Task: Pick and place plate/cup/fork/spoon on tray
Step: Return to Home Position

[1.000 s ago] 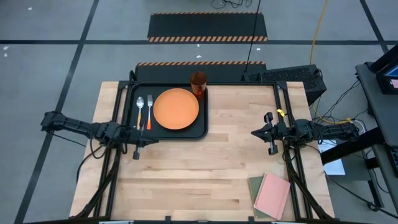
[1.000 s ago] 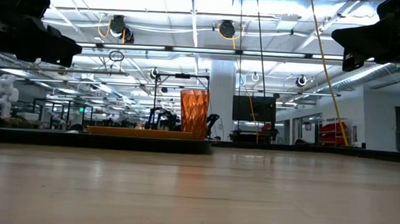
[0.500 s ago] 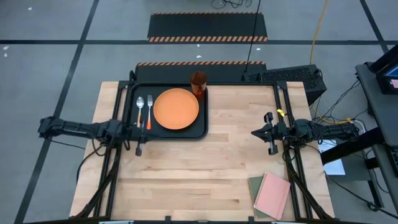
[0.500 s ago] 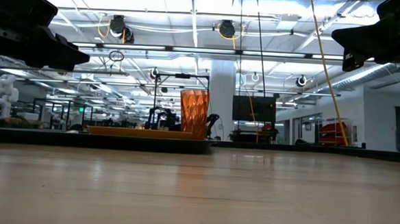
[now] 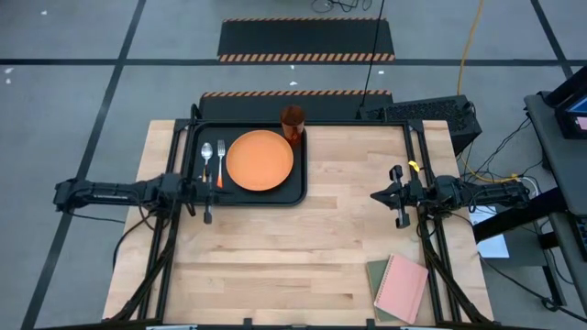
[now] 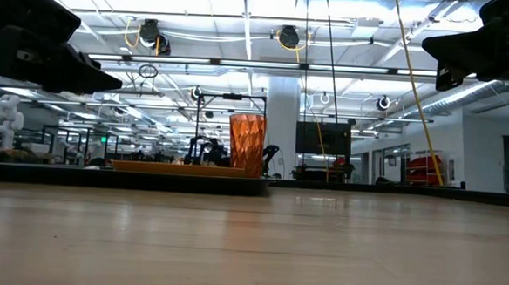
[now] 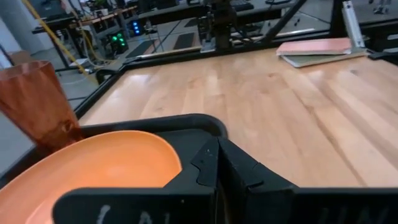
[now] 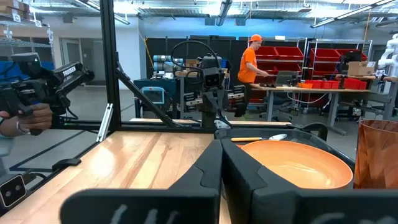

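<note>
Here the left gripper [image 5: 207,194], clenched empty, hovers level over the tray [image 5: 298,196].

The pale wooden plank surface [image 5: 303,247] carries a black rectangular rimmed tray [image 5: 246,197]; well apart from the tray lies a pink notebook [image 5: 401,287].

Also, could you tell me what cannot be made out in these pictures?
Low view: the fork and spoon are hidden behind the rim of the tray.
Right wrist view: the cup is cut off by the picture's edge.
Left wrist view: the left gripper hides part of the plate.
</note>
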You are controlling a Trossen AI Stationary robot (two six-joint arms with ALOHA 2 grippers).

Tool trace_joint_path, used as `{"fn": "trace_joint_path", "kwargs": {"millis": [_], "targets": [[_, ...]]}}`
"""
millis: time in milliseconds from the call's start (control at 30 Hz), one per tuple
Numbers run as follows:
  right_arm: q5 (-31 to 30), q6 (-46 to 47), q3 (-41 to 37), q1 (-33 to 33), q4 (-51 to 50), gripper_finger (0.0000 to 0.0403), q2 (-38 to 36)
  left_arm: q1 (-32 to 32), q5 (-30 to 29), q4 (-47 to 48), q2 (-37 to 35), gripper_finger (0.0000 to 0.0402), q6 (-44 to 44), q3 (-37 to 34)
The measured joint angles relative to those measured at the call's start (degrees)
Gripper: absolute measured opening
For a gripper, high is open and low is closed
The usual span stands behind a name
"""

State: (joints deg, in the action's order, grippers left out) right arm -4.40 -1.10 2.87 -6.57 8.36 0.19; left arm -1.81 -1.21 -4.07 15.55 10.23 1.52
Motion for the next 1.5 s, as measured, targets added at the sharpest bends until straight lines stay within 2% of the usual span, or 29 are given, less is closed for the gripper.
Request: {"fn": "trace_joint_path", "kwargs": {"millis": [200, 633, 900, 1233, 1500], "targets": [[0.0, 0.0, 0.0, 0.0, 0.0, 0.0, 0.0, -2.4, 2.7, -1.7, -1.8, 0.0003, -1.1, 0.0], [0.0, 0.0, 0.0, 0.0, 0.0, 0.0, 0.0, -3.7, 3.2, 5.6, -15.4, 0.0003, -2.9, 0.1], [0.0, 0.0, 0.0, 0.0, 0.0, 0.0, 0.0, -3.7, 6.4, 2.7, -15.3, 0.0003, -4.3, -0.9], [0.0, 0.0, 0.0, 0.0, 0.0, 0.0, 0.0, -3.7, 6.2, 2.7, -15.3, 0.0003, -2.9, -0.9], [0.0, 0.0, 0.0, 0.0, 0.0, 0.0, 0.0, -3.7, 4.8, 2.9, -15.2, 0.003, -2.8, -0.9]]}}
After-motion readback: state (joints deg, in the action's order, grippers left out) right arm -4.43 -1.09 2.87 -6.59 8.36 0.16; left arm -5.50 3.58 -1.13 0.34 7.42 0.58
